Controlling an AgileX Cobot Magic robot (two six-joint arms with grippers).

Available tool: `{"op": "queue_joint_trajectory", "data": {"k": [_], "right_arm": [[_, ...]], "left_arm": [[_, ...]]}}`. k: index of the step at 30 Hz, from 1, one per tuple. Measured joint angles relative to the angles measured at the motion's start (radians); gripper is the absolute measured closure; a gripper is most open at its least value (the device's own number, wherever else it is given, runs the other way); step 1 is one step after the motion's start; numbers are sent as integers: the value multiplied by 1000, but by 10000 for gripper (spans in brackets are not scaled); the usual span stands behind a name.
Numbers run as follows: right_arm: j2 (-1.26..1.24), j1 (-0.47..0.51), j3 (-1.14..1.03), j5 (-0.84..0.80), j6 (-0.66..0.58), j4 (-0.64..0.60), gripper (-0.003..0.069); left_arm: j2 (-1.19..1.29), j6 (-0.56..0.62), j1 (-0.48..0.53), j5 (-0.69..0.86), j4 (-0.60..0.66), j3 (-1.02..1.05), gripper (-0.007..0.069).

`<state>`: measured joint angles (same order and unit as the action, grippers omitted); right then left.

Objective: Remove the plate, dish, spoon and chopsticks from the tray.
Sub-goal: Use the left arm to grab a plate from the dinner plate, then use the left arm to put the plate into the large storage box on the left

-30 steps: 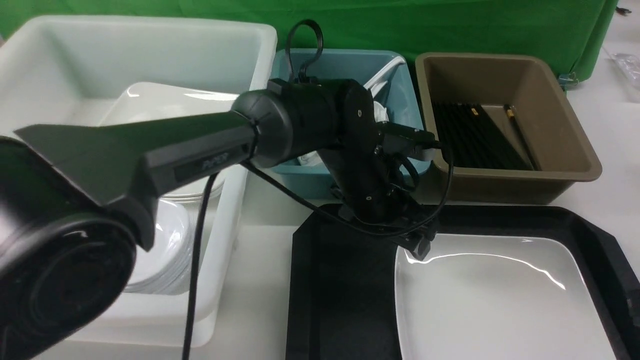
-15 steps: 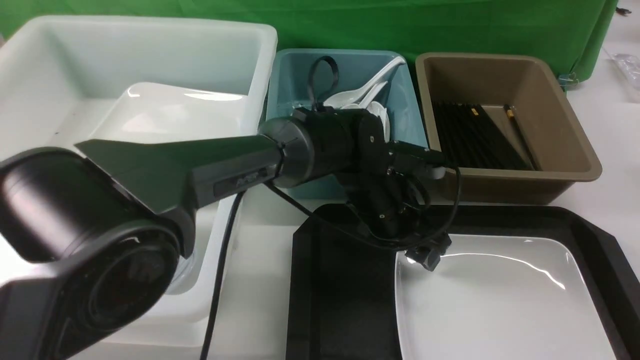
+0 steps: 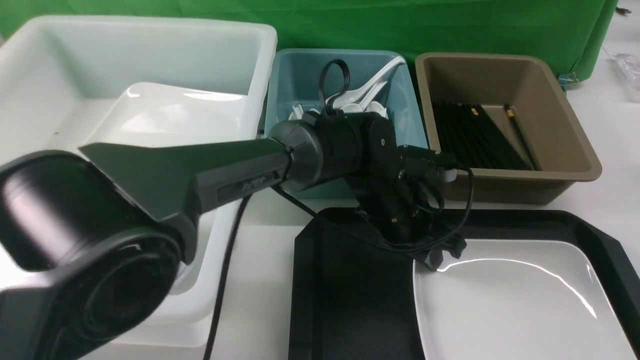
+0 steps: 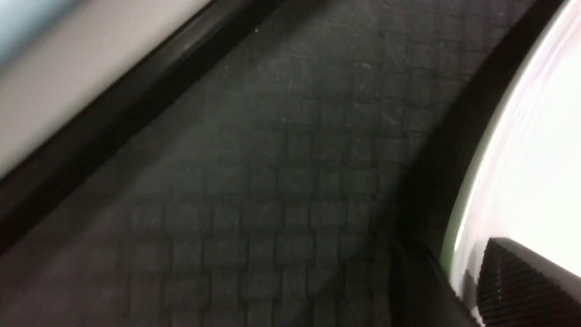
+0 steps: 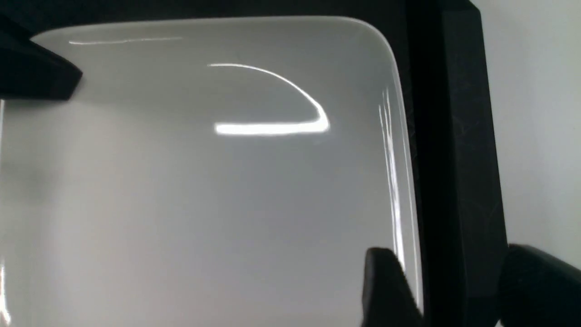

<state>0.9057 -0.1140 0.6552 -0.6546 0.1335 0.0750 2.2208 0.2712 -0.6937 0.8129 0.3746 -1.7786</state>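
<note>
1. Plate (image 3: 515, 305): large, white, glossy, square with rounded corners. It lies flat on the right part of the black tray (image 3: 345, 295).
2. Left gripper (image 3: 440, 255): sits at the plate's far left corner. In the left wrist view a ridged pad (image 4: 522, 290) rests on the plate's upper face and the other finger sits outside the rim. The rim lies in the narrow gap between them, and the gripper is closing on the plate.
3. Right gripper (image 5: 458, 290): seen only in its own wrist view. Its jaws stand apart, one finger over the plate just inside the rim and the other beyond the tray's outer edge. Contact cannot be told.
4. Spoons (image 3: 372, 87): several, white, in the teal bin (image 3: 295, 85) behind the tray.
5. Chopsticks (image 3: 470, 135): black, lying in the brown bin (image 3: 560, 130) beside the teal one.
6. White tub (image 3: 45, 75): left of the tray, holding white dishes (image 3: 170, 115).
</note>
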Motion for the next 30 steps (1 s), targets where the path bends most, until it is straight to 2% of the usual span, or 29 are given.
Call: {"op": "queue_joint_trajectory", "data": {"k": [1,2,8,16,30], "right_arm": [[0,0,0,1,0,0,287],[0,0,0,2,0,0,287],[0,0,0,6,0,0,287],[0,0,0,9,0,1,287],[0,0,0,10,-1,3,287]], "left_arm": [[-8,-1,2,4,-2,0,482],[-64,-3,14,24,-17,0,536],[-202,-2,36,72,-115,0,591],[-301,-10,38,128,-208,0,606],[-477,-107,57,163,-408,-8,606]]}}
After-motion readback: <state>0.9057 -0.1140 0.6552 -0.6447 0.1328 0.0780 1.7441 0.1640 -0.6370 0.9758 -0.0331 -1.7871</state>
